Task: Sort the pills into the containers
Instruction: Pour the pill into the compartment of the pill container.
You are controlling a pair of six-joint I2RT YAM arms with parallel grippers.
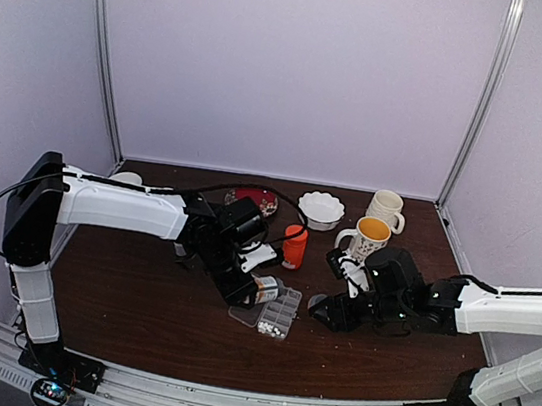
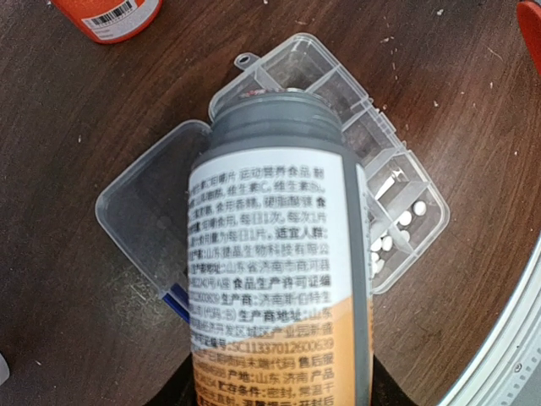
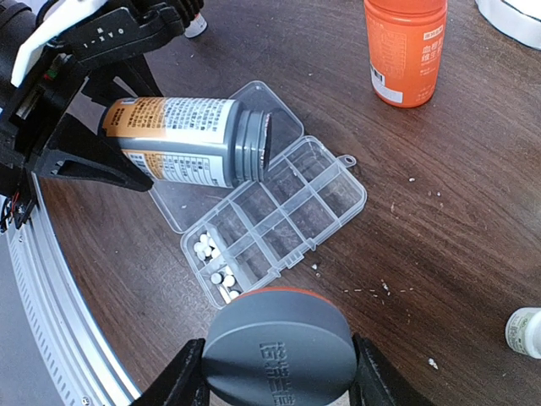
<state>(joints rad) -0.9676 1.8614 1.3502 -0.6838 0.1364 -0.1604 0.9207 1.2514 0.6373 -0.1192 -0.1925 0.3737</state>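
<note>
The clear pill organizer lies open on the brown table, its lid folded out flat. White pills fill two end cells; they also show in the left wrist view. The other cells of the organizer look empty. My left gripper is shut on a grey bottle with a white and orange label. The bottle lies tilted sideways, its open mouth over the organizer's hinge side. My right gripper is shut on a grey cap, held just right of the organizer.
An orange bottle stands behind the organizer. A white bowl, two mugs and a red object stand at the back. A small white bottle and pale crumbs lie right of the organizer.
</note>
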